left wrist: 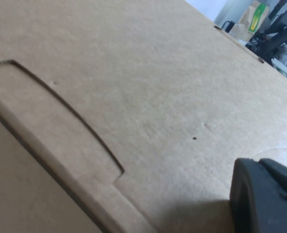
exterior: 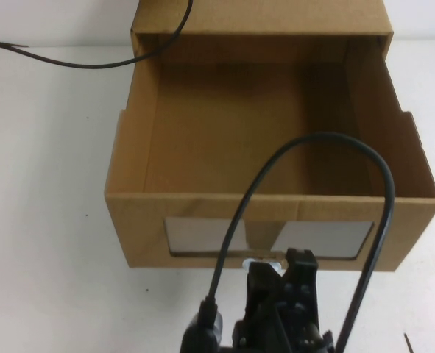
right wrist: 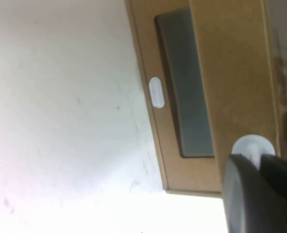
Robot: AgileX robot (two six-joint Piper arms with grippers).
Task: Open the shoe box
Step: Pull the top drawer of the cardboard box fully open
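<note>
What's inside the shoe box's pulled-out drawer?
Only bare cardboard shows in the drawer; its far end hides under the sleeve, and a black cable crosses it. Right gripper holds the front's white tab; left gripper, shut, is by the outer wall.

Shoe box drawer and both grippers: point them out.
shoe box drawer (exterior: 140, 228): high view, front wall
left gripper (left wrist: 259, 169): left wrist view, between fingertips, by cardboard
right gripper (exterior: 280, 265): high view, between fingertips, at drawer front

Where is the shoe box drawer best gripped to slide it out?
By the white tab low on the drawer's front wall, from the robot's side: it juts out below the window. The right gripper is shut on it; the left gripper, shut, is at a cardboard panel.
</note>
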